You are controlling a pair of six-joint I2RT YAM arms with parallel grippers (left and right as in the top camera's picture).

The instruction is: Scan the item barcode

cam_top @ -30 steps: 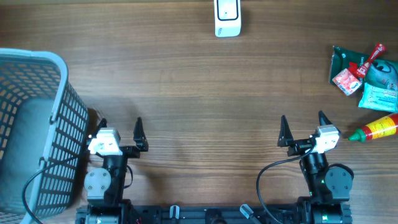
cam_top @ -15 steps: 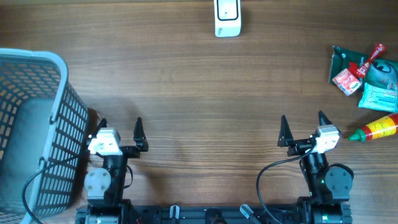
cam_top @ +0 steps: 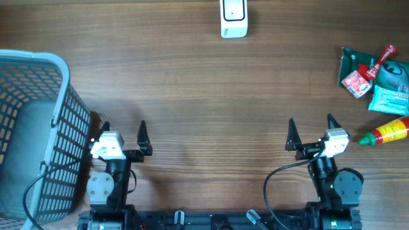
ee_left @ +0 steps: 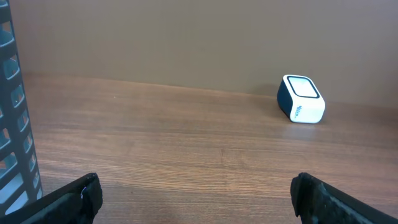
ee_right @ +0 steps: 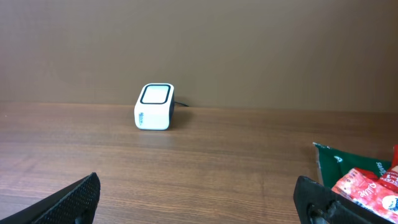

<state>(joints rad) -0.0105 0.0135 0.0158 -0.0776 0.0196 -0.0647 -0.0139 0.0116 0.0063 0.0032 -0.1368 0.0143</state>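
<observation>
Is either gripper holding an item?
No, the left gripper and the right gripper both stand open with nothing between their fingers.

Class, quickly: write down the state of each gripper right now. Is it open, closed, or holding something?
Left gripper: open, holding nothing.
Right gripper: open, holding nothing.

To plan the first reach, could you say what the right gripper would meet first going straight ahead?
Probably nothing: the open right gripper faces bare brown wooden table. The white box-shaped scanner sits left of its line, the green and red packets right.
</observation>
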